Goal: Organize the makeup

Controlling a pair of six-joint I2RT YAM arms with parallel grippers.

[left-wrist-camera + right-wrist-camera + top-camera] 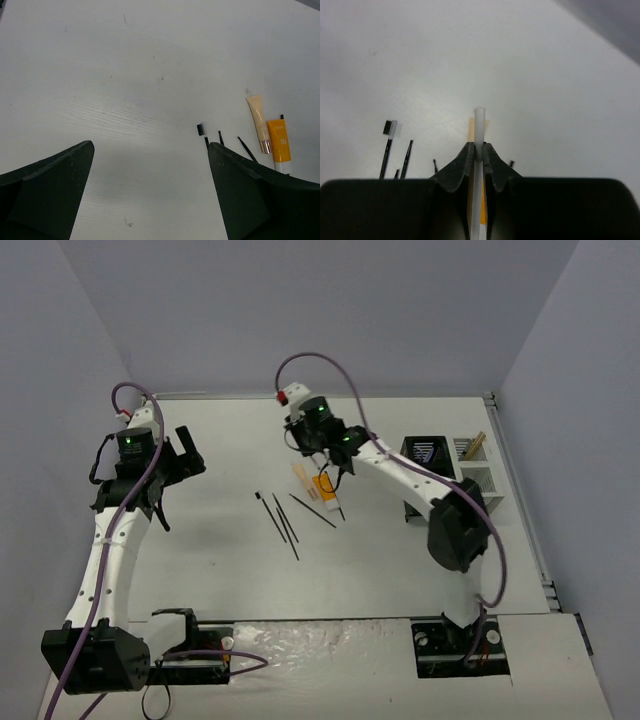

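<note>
The left gripper (151, 146) is held wide apart over the table (125, 60), well left of the orange tube (278, 142); nothing is gripped. A brush (202, 129) and black pencils (408, 155) are laid left of the tube, apart from it. A beige tube (259, 122) is laid just beside it on the left. The right gripper (479, 145) is closed tight on a grey-white stick, seen as a thin strip between the fingers. A holder (476, 485) is placed well right of the tube; beige sticks (474, 446) are stood in it.
</note>
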